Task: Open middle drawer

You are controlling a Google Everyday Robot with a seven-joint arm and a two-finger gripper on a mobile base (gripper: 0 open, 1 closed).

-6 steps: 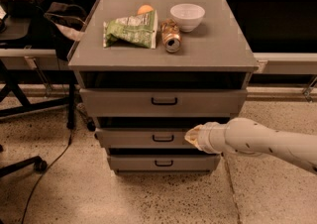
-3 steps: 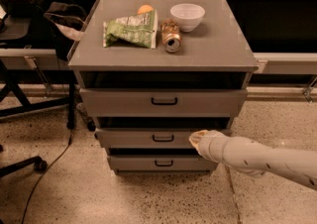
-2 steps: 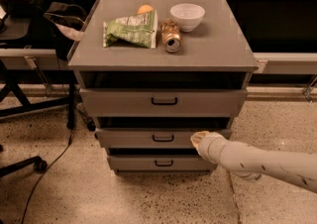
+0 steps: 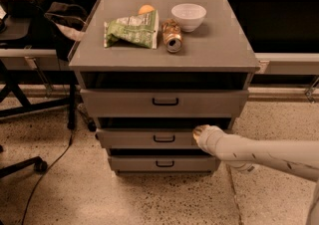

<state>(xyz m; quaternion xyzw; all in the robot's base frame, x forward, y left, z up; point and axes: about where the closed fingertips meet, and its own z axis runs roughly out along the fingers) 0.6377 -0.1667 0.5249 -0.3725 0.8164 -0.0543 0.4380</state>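
Note:
The grey cabinet [image 4: 89, 59] has three drawers. The middle drawer [image 4: 134, 139], with a small black bar handle [image 4: 164, 138], sits between the taller top drawer [image 4: 124, 103] and the narrower bottom drawer [image 4: 134, 164]. It sticks out a little, with a dark gap above its front. My gripper [image 4: 198, 132] is at the end of the white arm [image 4: 259, 153] that comes in from the right. It is at the right end of the middle drawer's front, right of the handle.
On the cabinet top lie a green chip bag [image 4: 130, 31], a tipped can [image 4: 172, 36], a white bowl [image 4: 188, 16] and an orange fruit [image 4: 146, 9]. An office chair base [image 4: 20, 164] and a floor cable [image 4: 52, 164] are at the left.
The arm has dropped lower and drawn back to the right. Its tip stays at the right end of the middle drawer front. The drawer has not visibly moved.

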